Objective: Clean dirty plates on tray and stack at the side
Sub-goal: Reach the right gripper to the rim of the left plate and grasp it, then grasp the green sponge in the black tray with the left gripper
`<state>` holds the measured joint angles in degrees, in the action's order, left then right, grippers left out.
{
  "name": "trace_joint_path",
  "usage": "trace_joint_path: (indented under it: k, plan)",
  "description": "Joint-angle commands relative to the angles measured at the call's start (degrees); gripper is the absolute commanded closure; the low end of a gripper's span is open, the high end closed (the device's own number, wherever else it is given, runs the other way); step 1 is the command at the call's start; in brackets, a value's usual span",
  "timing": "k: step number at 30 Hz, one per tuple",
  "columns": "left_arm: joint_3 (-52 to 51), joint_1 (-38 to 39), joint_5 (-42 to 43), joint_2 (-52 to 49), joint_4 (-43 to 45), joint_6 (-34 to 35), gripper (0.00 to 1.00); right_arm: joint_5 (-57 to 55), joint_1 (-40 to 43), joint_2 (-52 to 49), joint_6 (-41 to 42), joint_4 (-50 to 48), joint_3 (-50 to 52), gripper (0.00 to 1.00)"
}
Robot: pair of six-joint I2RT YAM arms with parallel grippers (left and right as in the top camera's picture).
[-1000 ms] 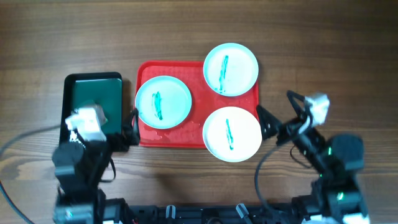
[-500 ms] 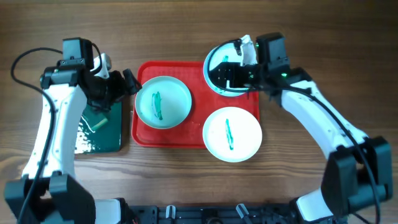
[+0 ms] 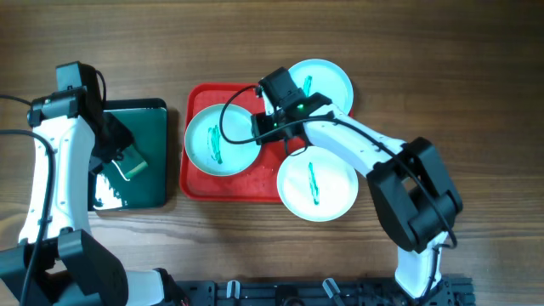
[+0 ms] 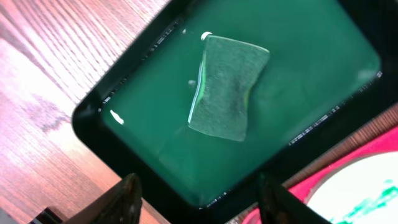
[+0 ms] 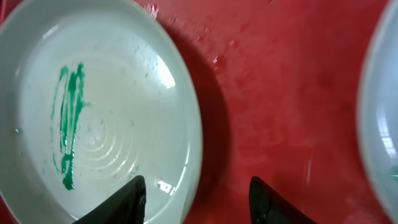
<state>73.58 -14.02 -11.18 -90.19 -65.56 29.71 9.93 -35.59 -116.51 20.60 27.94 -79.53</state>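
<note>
The red tray point(image 3: 204, 185) holds three white plates, each with a teal streak: left point(image 3: 212, 144), top right point(image 3: 327, 81), bottom right point(image 3: 316, 183). My right gripper point(image 3: 262, 129) is open and empty. In the right wrist view the gripper point(image 5: 199, 202) straddles the left plate's point(image 5: 99, 112) right rim, one finger over the plate and one over the red tray point(image 5: 286, 93). My left gripper point(image 3: 112, 140) is open and empty above the dark green tray point(image 3: 157, 127), short of a green sponge point(image 3: 129, 163). The left wrist view shows the gripper point(image 4: 199, 202) and the sponge point(image 4: 229, 87).
The dark green tray point(image 4: 311, 56) with a black rim lies left of the red tray and holds only the sponge. In the left wrist view the red tray's edge point(image 4: 373, 146) and a plate point(image 4: 367, 186) show at the lower right. Another plate's rim point(image 5: 382, 112) lies right of my right gripper. Wooden table all round.
My left arm has swung from beside the left plate back over the dark green tray. My right arm has moved from the top right plate to the left plate's right rim.
</note>
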Motion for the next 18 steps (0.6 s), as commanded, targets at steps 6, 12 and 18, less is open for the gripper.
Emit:
trace_joint_path:
  k: [6,12,18]
  plan:
    - [0.5,-0.6,-2.4,-3.8,0.2,0.8,0.32,-1.4,-0.5,-4.7,9.2,-1.3,-0.7,0.73]
    - [0.3,-0.6,-2.4,-5.7,1.2,0.8,0.31,-1.1,-0.5,-6.6,12.6,-2.2,-0.7,0.92]
    - [-1.5,-0.6,-2.4,-6.3,3.8,0.5,0.48,-0.9,-0.5,-6.6,12.4,-2.2,-0.7,0.95]
